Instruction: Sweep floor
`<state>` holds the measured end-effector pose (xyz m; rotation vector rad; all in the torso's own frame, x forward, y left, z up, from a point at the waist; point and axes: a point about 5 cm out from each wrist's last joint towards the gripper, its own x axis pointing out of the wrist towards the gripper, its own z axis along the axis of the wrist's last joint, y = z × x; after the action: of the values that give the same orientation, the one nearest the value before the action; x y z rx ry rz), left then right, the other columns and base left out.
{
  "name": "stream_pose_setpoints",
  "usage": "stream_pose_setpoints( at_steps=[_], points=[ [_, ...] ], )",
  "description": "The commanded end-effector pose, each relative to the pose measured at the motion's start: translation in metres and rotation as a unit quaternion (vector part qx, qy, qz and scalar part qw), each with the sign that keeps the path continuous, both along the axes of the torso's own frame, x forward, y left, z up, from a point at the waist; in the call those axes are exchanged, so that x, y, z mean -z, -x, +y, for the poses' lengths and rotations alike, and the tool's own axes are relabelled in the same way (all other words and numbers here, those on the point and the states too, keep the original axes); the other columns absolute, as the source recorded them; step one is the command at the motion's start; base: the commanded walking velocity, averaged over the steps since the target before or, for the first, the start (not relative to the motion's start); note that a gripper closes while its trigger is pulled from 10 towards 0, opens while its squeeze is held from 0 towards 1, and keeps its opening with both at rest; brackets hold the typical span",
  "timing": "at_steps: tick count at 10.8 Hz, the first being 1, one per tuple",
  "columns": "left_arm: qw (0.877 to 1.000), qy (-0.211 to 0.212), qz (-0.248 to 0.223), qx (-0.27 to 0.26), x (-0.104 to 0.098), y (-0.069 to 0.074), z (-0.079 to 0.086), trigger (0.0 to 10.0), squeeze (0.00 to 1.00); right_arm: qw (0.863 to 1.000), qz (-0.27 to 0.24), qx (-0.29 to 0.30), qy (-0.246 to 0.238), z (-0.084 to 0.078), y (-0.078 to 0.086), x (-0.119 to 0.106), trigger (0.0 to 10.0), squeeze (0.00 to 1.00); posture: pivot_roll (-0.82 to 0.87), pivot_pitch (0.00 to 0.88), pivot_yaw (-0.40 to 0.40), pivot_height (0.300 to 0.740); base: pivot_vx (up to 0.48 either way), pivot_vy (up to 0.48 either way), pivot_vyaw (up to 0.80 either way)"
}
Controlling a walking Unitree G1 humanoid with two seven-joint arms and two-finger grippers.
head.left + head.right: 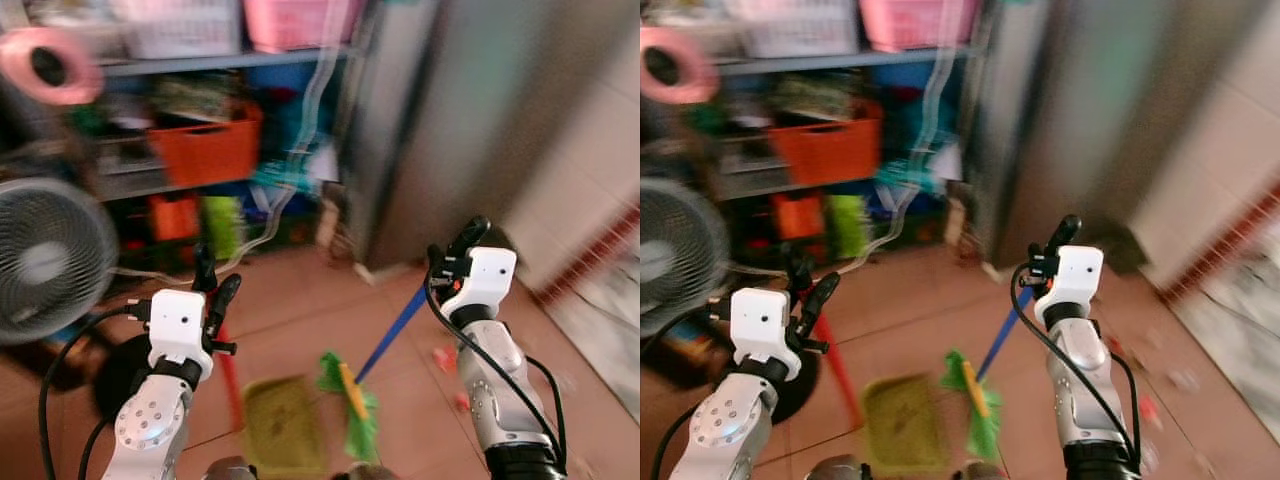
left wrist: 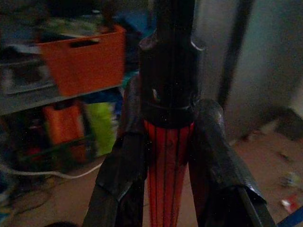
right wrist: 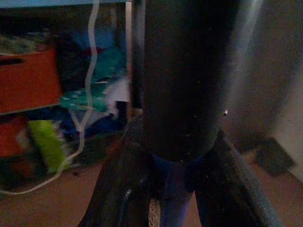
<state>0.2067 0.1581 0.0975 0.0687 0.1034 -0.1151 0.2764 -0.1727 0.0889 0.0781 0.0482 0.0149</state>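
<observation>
The head views are blurred. My left gripper (image 1: 213, 290) is shut on the red handle (image 2: 168, 175) of a yellow-green dustpan (image 1: 283, 425) that rests on the tiled floor in front of me. My right gripper (image 1: 455, 250) is shut on the blue handle (image 1: 392, 333) of a broom, just below its black end grip (image 3: 184, 71). The broom's green bristle head (image 1: 350, 400) sits on the floor beside the dustpan's right edge. Small bits of litter (image 1: 445, 355) lie on the floor near the right arm.
A standing fan (image 1: 45, 260) is at the left. Ahead stands a shelf rack with an orange bin (image 1: 205, 150) and a pink basket (image 1: 295, 20); a white hose (image 1: 290, 170) hangs in front of it. A grey cabinet (image 1: 440, 130) stands right of it.
</observation>
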Motion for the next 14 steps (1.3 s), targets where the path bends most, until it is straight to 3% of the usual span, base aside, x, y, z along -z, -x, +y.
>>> stream_pose_setpoints(
  at_steps=[1, 5, 8, 14],
  points=[
    [0.999, -0.007, -0.031, 0.003, -0.013, -0.003, 0.001, 10.0, 0.00, 1.000, 0.005, 0.008, 0.015, -0.005, -0.001, 0.000, 10.0, 0.00, 0.07, 0.019, -0.075, 0.740, 0.000, 0.000, -0.80],
    [1.000, -0.007, -0.023, 0.005, -0.012, -0.004, 0.001, 10.0, 0.00, 1.000, 0.005, 0.018, 0.025, -0.009, -0.002, -0.001, 10.0, 0.00, 0.07, 0.028, -0.075, 0.740, 0.000, 0.000, -0.80],
    [1.000, -0.007, -0.013, 0.004, -0.011, -0.002, 0.002, 10.0, 0.00, 0.996, 0.012, 0.063, 0.054, -0.025, -0.002, 0.000, 10.0, 0.00, 0.07, 0.059, -0.066, 0.740, 0.000, 0.000, -0.80],
    [1.000, -0.010, -0.007, 0.006, -0.012, -0.006, 0.001, 10.0, 0.00, 0.996, 0.013, 0.070, 0.055, -0.026, -0.004, -0.001, 10.0, 0.00, 0.07, 0.058, -0.067, 0.740, 0.000, 0.000, -0.80]
  ],
)
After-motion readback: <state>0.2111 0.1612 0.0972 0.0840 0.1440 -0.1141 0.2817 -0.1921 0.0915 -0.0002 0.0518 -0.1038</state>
